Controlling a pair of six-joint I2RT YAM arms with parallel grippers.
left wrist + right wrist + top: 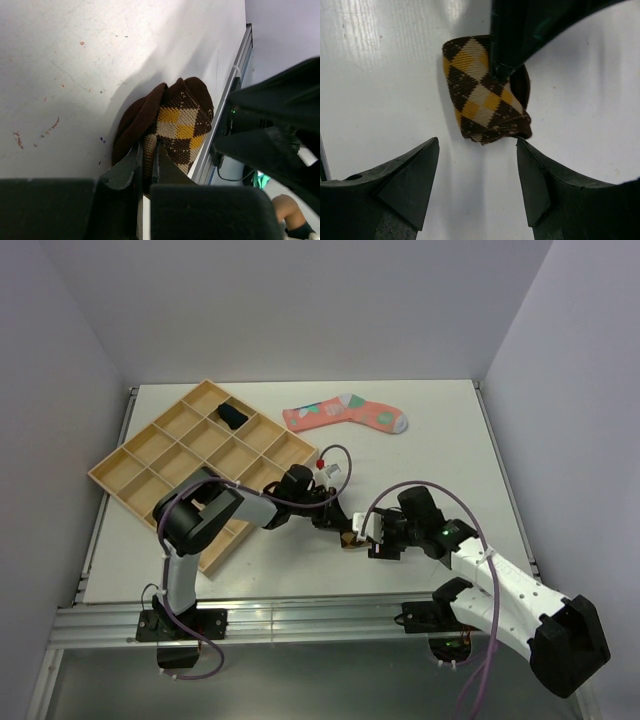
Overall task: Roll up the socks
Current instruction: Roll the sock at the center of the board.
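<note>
The brown-and-orange diamond sock (482, 100) lies bunched in a roll on the white table near the front edge; it also shows in the left wrist view (175, 122) and the top view (352, 538). My left gripper (148, 150) is shut on a fold of it. My right gripper (477, 145) is open, its fingers just short of the roll on either side. The pink sock (348, 413) with teal and white patches lies flat at the back. The short navy sock (232, 416) sits in a tray compartment.
A wooden tray (160, 455) with several compartments lies on the left half of the table. The table's front edge and metal rail (300, 615) run just in front of the grippers. The two arms meet closely at the front middle.
</note>
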